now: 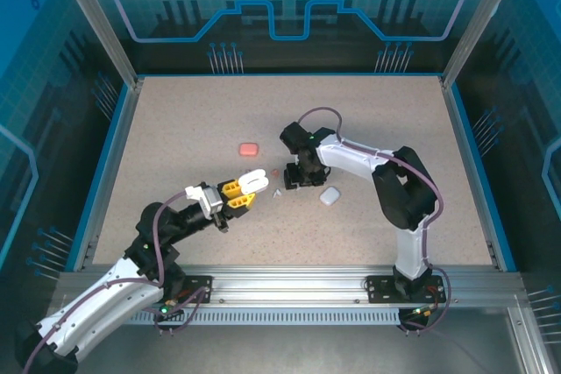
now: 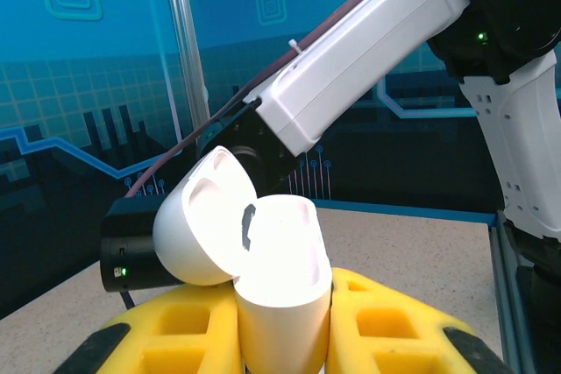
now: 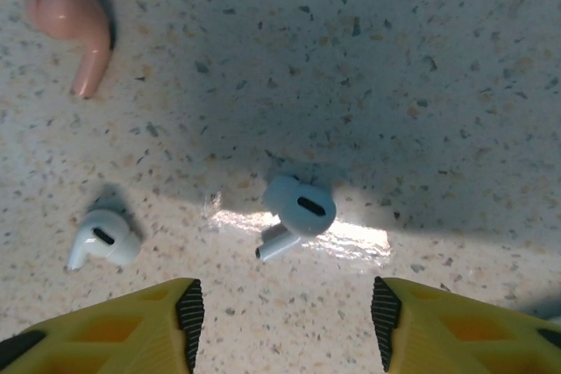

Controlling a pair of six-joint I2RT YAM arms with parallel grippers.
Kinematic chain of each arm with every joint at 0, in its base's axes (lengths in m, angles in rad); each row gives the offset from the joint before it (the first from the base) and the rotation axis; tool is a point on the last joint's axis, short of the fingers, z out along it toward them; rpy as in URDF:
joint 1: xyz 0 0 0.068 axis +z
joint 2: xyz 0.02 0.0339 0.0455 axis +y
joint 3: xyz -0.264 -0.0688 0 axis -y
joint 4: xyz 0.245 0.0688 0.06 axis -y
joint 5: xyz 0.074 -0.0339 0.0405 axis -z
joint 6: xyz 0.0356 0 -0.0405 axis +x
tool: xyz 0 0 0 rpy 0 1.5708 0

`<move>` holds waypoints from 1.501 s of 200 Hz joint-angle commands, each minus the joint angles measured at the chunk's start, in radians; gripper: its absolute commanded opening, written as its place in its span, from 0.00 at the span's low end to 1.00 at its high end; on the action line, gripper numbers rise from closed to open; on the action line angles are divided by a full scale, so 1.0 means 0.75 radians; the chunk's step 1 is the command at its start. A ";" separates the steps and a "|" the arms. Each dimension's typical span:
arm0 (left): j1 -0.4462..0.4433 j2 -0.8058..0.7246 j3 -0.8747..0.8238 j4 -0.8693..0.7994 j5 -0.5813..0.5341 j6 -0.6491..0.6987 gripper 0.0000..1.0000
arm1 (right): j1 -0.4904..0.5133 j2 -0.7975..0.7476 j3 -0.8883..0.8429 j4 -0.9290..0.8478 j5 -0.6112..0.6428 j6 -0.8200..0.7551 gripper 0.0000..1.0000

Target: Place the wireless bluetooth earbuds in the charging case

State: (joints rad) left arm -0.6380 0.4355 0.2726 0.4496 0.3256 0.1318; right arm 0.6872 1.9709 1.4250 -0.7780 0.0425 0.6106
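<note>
Speckled tabletop (image 3: 456,85): light, slick white earbud (image 3: 300,208) framed by half-open, empty right gripper (image 3: 285,321); bulb pinch advised. Left gripper (image 1: 244,197) clamped on open charging case (image 2: 280,286).

A white case (image 2: 280,260) is held upright in the left pincer (image 1: 249,187), lid hinged open and tipped back to the left. Three buds are seen lying on the speckled desk (image 3: 438,85), all apart: salmon bud (image 3: 70,24) top left, white bud (image 3: 103,238) below it, second white bud (image 3: 298,212) at centre, stem pointed lower-left.
</note>
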 commanded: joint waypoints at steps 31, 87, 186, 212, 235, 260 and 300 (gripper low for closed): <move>-0.009 -0.017 -0.018 0.006 -0.013 0.018 0.02 | 0.003 0.074 0.087 -0.062 0.041 0.011 0.49; -0.010 -0.017 -0.019 0.007 -0.015 0.022 0.02 | -0.001 0.120 0.125 -0.078 0.038 0.001 0.42; -0.009 -0.017 -0.019 0.000 -0.021 0.035 0.02 | -0.001 0.183 0.147 -0.089 0.047 -0.014 0.34; -0.010 -0.015 -0.020 -0.002 -0.020 0.035 0.02 | 0.000 0.195 0.157 -0.083 0.050 -0.020 0.35; -0.009 -0.015 -0.019 -0.002 -0.025 0.039 0.02 | 0.000 0.195 0.187 -0.100 0.060 -0.033 0.37; -0.009 -0.014 -0.019 -0.003 -0.025 0.041 0.02 | -0.002 0.187 0.211 -0.130 0.091 -0.039 0.38; -0.009 -0.015 -0.022 -0.007 -0.029 0.045 0.02 | -0.002 0.205 0.220 -0.145 0.102 -0.041 0.38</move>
State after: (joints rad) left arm -0.6380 0.4355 0.2718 0.4446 0.3252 0.1398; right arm 0.6865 2.0991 1.5665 -0.8452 0.1032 0.5865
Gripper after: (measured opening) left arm 0.216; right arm 0.380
